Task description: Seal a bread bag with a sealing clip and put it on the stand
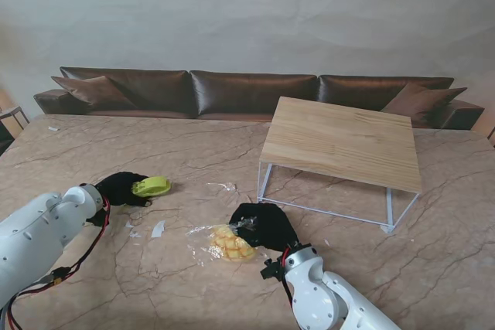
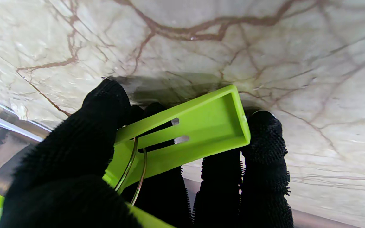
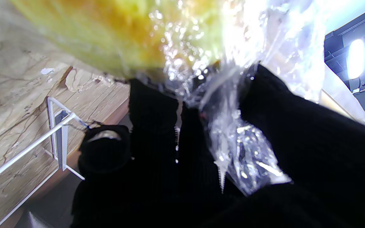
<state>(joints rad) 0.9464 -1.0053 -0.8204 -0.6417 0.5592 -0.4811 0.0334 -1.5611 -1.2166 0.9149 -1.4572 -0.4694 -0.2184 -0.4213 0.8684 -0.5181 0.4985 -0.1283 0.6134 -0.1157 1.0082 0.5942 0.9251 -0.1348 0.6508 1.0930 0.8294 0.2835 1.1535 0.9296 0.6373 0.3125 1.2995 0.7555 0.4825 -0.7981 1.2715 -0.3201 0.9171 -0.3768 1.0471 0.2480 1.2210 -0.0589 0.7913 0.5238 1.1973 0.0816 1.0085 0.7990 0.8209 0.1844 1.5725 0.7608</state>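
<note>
Green plastic is the thing to watch: the clip sits in the left robot hand, fingers closed around it, its long axis running roughly left to right across the table with the free end toward the bag. The left wrist view shows its two green arms and wire spring, with one arm's open channel facing the camera; whether the clip's mouth is apart cannot be told.

The bag, clear film around a yellow bread, lies to the right of the clip and nearer to me, well apart from it. The right robot hand is clamped on the bag's gathered neck; the right wrist view shows crumpled film bunched between thumb and fingers, the bread hanging off beyond them toward the left robot hand.

So the clip likely has to travel rightward and toward me to meet the neck, which lies on the far side of the bread from it. The stand is farther off to the right, closest to the right robot hand
</note>
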